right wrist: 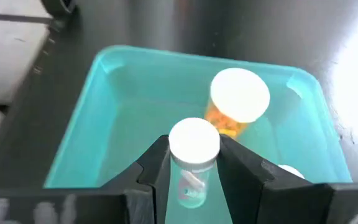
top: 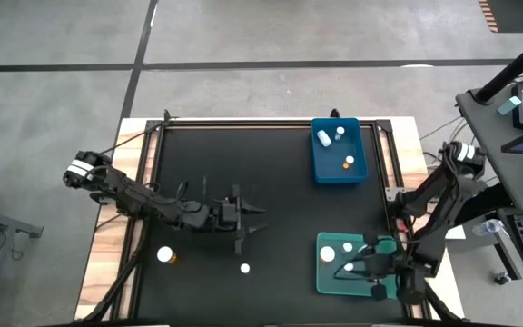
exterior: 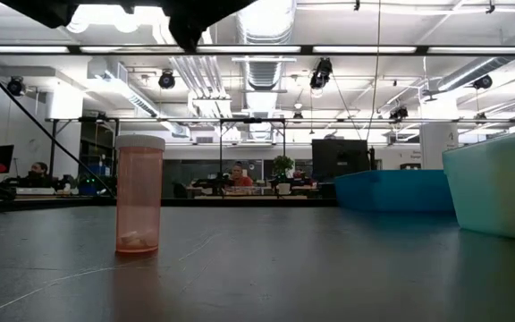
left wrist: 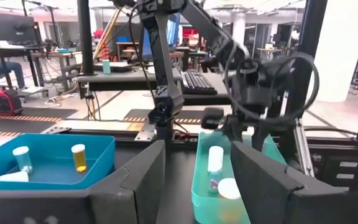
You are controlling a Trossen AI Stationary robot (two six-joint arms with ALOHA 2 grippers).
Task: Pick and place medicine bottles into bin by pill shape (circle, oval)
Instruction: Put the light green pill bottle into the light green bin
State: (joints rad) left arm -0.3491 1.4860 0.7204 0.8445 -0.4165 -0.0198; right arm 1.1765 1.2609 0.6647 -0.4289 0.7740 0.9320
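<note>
My right gripper is over the teal bin at the table's near right, shut on a clear medicine bottle with a white cap. An amber bottle and another white cap are in that bin. The blue bin at the far right holds three bottles. An amber bottle and a second bottle stand on the black table. My left gripper hovers open mid-table, nothing between its fingers. My right gripper pinches the clear bottle between its two fingers, on the body's sides just under the white cap. The fingers slant down from above. The bottle's cap is up, inside the teal bin's rim; whether its bottom touches the bin floor cannot be told.
The table's raised black frame runs along the far edge. In the low view the amber bottle stands on its base, with the blue bin and teal bin at the right. People sit at desks in the room beyond.
</note>
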